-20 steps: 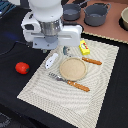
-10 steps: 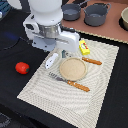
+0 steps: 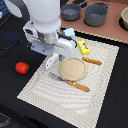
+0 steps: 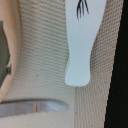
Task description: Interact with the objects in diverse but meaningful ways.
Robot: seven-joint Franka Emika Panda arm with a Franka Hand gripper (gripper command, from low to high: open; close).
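No words, brands or numbers can be read anywhere. The white tube [image 4: 82, 37] bears a small dark branching mark, not legible as text. Any print on the yellow packet [image 3: 84, 47] is blurred.

Even, soft indoor light; both views blurry, wrist view especially.

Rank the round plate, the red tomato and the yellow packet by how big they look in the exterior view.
1. Plate, clearly largest.
2. and 3. Tomato and yellow packet look about alike; no ranking between them.
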